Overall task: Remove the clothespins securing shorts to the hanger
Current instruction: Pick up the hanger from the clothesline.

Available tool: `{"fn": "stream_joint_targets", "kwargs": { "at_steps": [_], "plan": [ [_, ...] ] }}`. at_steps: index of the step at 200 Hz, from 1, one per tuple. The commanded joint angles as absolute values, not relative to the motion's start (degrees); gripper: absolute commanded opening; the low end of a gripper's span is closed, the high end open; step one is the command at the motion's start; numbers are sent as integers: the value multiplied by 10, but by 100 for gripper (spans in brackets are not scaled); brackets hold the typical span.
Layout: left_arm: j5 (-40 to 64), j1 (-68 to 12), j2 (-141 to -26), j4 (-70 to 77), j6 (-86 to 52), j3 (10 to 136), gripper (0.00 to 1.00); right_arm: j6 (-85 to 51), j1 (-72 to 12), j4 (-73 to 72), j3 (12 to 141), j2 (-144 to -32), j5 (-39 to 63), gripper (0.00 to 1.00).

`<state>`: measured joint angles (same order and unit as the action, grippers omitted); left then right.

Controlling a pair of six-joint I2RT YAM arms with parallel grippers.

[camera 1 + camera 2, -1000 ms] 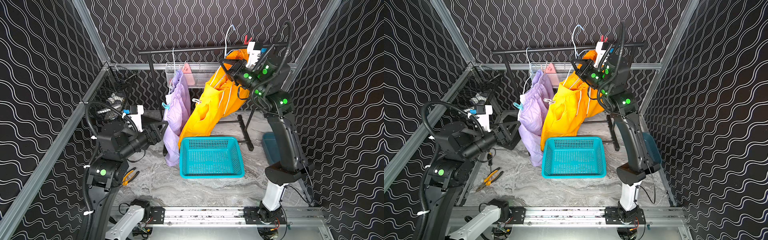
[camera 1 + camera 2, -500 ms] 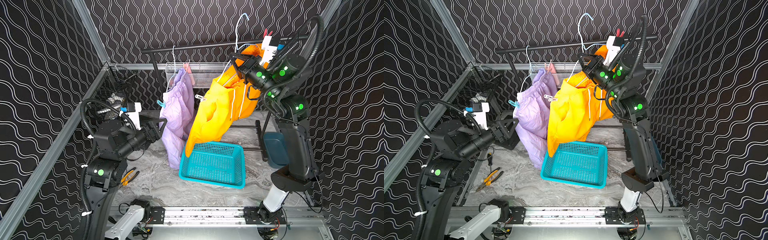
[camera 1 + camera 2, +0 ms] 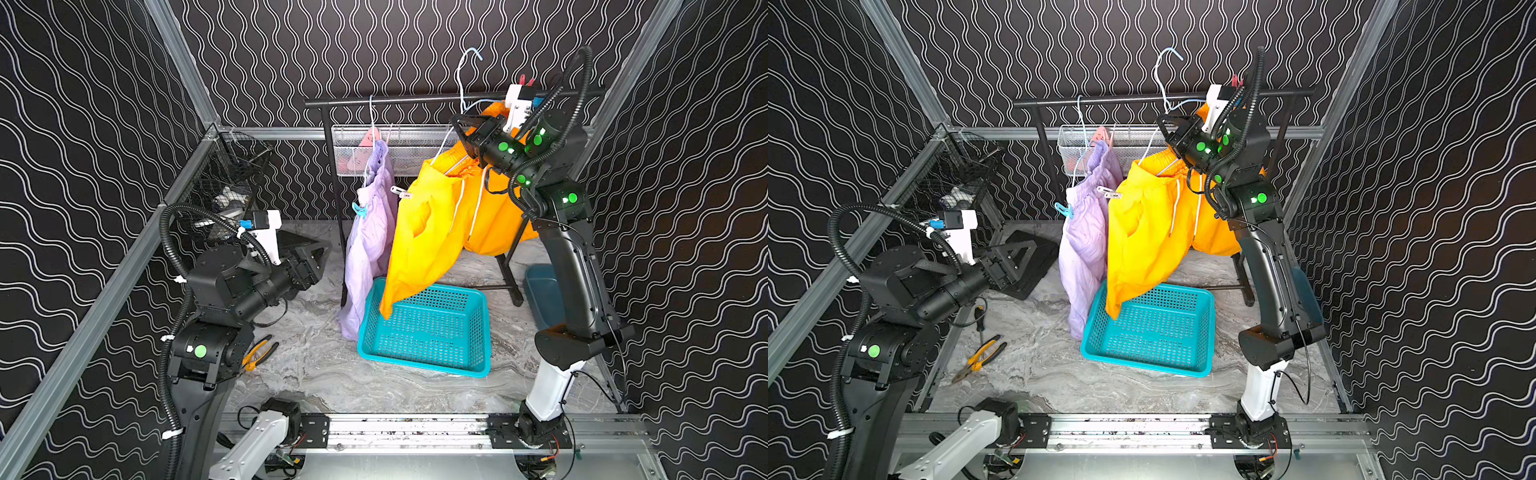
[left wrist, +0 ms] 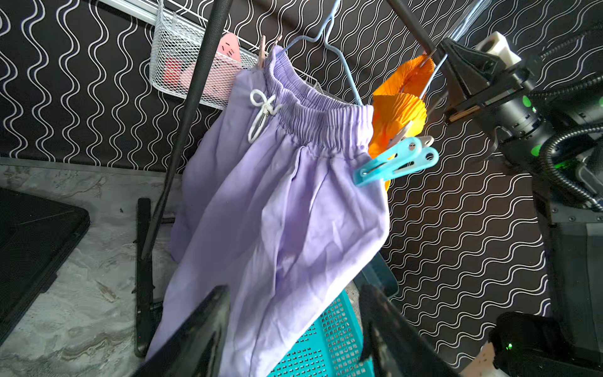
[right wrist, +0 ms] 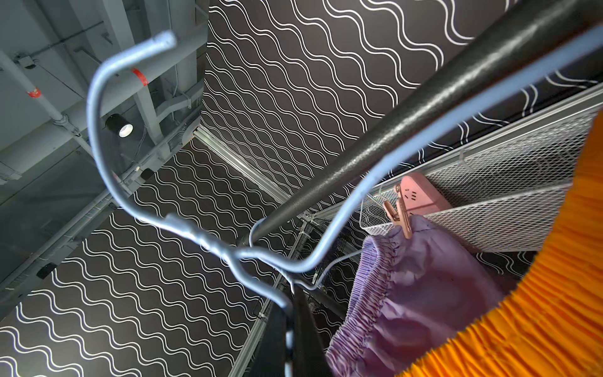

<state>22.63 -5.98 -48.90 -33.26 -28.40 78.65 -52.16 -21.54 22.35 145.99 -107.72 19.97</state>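
My right gripper is shut on the blue wire hanger that carries the orange shorts. The hanger's hook stands above the black rail. A whitish clothespin grips the orange waistband. The lilac shorts hang from a second hanger, with a light blue clothespin at one end and a tan one at the other. My left gripper is open, low beside the lilac shorts.
A teal basket sits on the floor under the orange leg. A white mesh basket hangs on the back wall and a black wire basket on the left wall. Pliers lie by the left arm. A dark bin stands behind the right arm.
The right gripper has carried the hanger and orange shorts a little rightward, hook above the rail. The rack and teal basket have shifted. The left gripper has hardly moved.
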Motion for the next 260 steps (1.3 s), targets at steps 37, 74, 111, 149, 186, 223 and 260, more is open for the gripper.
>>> {"fn": "stream_joint_targets", "kwargs": {
  "at_steps": [37, 74, 111, 149, 186, 223, 260],
  "plan": [
    [227, -61, -488, -319, -283, 774, 67, -600, -160, 116, 1517, -1145, 298, 0],
    [224, -60, -487, -317, -286, 770, 67, -634, -139, 103, 1539, -1183, 334, 0],
    [228, -61, -486, -311, -293, 765, 67, -641, -132, 82, 1466, -1145, 352, 0],
    [231, -60, -486, -308, -296, 761, 67, -618, -132, 45, 1322, -1050, 335, 0],
    [234, -61, -483, -304, -298, 753, 67, -601, -133, 1, 1182, -956, 312, 0],
    [236, -61, -481, -301, -301, 747, 67, -595, -142, -10, 1122, -903, 314, 0],
    [237, -61, -479, -298, -302, 744, 67, -562, -180, 20, 1120, -862, 276, 0]
  ]
}}
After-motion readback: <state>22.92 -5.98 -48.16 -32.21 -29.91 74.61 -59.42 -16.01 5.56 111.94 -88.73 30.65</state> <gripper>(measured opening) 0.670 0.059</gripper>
